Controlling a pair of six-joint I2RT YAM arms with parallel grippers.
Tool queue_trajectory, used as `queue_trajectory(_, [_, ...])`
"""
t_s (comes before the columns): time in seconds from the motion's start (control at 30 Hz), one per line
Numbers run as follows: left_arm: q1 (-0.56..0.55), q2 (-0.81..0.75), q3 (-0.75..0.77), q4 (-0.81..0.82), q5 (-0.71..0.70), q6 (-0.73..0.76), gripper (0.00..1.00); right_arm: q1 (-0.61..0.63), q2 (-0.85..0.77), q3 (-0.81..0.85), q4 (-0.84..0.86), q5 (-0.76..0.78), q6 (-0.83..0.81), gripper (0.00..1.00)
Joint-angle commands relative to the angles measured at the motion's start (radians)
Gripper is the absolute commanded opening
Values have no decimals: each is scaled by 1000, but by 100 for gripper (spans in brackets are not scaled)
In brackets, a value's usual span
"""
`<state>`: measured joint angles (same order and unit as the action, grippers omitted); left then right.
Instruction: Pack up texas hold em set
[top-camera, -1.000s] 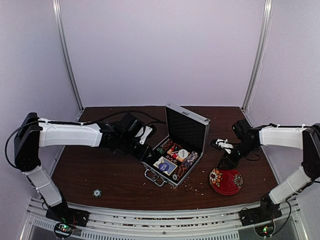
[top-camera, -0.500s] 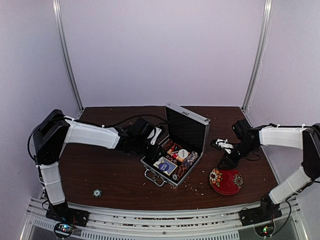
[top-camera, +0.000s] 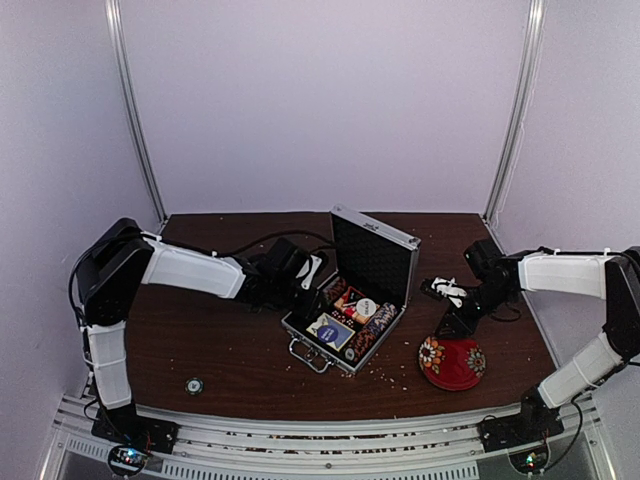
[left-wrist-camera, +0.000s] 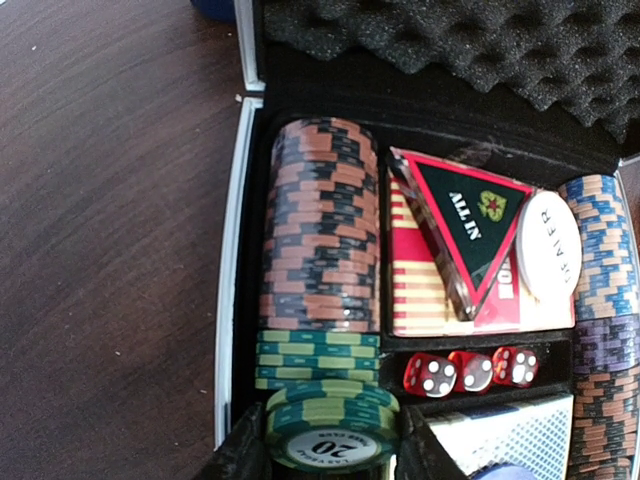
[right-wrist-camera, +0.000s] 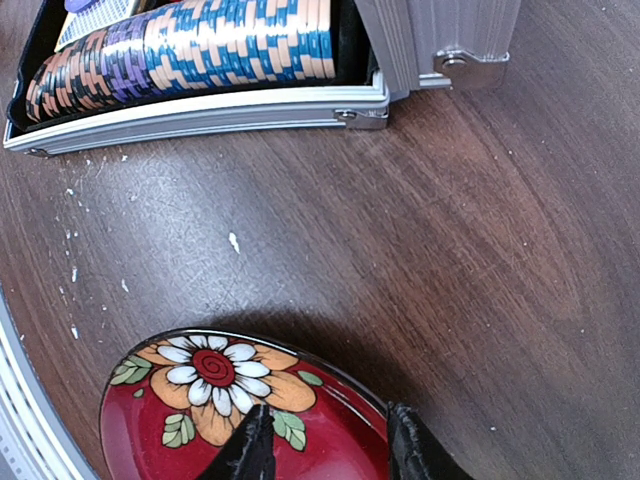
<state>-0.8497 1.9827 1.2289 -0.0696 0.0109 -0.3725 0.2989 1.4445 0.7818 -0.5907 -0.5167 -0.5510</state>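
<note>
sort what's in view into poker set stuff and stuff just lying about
Job in hand: silver briefcase, racked chips, green chip stack, stray chip, blue card box.
Lying about: red floral bowl.

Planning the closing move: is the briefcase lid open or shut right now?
Open. The lid stands upright off the briefcase, its egg-crate foam lining showing, and the chip rows and dice lie exposed inside.

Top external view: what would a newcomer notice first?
The open silver briefcase at the table's middle, packed with chips and red dice. The left gripper holds a stack of green chips at its left row. A red floral bowl lies to its right, under the right gripper.
</note>
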Motion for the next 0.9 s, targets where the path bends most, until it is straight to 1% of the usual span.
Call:
queue_trajectory(0.0, [6,16,26,63,-21,7,44,8,4,23,-7,1,-3,39])
queue_trajectory(0.07, [5,17,30,59,-26,7,50,8,5,23,-7,2,-3,39])
queue_trajectory(0.17, [6,19,34,46,-28,4,54,7,5,23,-7,1,-3,39])
queue_trajectory(0.33, [6,1,30,17,-24,2,56,8,3,23,-7,0,-3,39])
queue_trajectory(0.47, [5,-83,4,-16,-8,3,58,8,1,22,-8,0,-3,39])
queue_trajectory(0.6, [3,-189,-14,-146,-4,-4,61,8,-2,23,-9,1,-3,39])
queue_trajectory(0.77, [3,-283,-63,-404,-79,-21,63,8,-8,25,-11,-2,-6,39])
queue_trajectory(0.87, [3,-323,-126,-531,-117,-46,63,7,-11,26,-11,-2,-7,39])
